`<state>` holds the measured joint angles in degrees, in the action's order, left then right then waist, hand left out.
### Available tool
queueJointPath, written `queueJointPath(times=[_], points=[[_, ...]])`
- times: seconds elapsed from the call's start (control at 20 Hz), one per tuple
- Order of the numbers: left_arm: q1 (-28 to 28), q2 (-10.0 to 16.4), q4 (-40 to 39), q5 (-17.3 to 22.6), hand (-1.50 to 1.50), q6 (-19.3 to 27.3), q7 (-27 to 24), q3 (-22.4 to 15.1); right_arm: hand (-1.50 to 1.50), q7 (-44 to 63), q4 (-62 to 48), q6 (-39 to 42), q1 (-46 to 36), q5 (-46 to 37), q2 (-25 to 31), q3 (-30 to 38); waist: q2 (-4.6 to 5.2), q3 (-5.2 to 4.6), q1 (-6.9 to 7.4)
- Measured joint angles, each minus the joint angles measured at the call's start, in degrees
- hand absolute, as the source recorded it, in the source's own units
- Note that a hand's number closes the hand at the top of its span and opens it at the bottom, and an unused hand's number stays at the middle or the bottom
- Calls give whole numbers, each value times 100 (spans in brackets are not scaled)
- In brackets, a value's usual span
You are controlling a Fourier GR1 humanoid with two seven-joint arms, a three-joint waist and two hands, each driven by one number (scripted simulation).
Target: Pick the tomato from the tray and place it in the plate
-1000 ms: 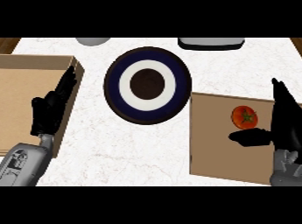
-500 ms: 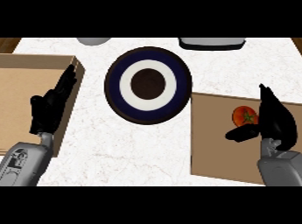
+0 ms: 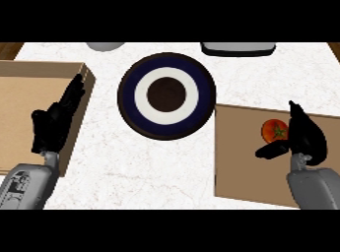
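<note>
Right hand [image 3: 304, 138] over the right-side tray [image 3: 245, 170], open: fingers straight, running up the tomato's right flank, thumb spread below and to its left. Nothing is held; whether any finger touches the fruit cannot be told. The spread posture brackets the tomato [image 3: 275, 131], presumably so that closing would capture it from both sides. The tomato lies on the tray's upper part, near the edge facing the plate [image 3: 126, 96], which stands on the counter [image 3: 151, 170] between the two trays. Its green calyx faces upward, so the stem axis is roughly vertical; the body is round, with no marked long axis. Left hand [image 3: 52, 125] rests open, fingers up, on the left-side tray's [image 3: 12, 113] inner edge.
</note>
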<state>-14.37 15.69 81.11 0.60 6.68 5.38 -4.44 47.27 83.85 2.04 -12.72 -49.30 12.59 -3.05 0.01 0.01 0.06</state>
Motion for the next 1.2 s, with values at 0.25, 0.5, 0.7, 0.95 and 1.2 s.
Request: queueJointPath(times=[0.25, 0.5, 0.7, 0.95, 1.2], points=[[-2, -179, -96, -199, 0, -67, -69, 108, 150, -286, -201, -139, 45, -139, -18, 104, 0, 0, -5], [4, -182, -13, -256, 0, -222, -15, 277, 150, -644, -291, -521, 155, -396, 25, 183, -15, -16, -6], [172, -275, 175, -342, 0, -314, 20, 297, 150, -729, -398, -661, 77, -562, -11, 253, -15, -16, -2], [119, -350, 44, -430, 0, -355, -58, 403, 150, -909, -335, -967, 79, -763, -24, 292, -6, -6, -9], [-15, -350, 67, -420, 0, -398, 128, 467, 150, -1480, 173, -590, 669, -329, -29, 65, -24, -23, -43]])
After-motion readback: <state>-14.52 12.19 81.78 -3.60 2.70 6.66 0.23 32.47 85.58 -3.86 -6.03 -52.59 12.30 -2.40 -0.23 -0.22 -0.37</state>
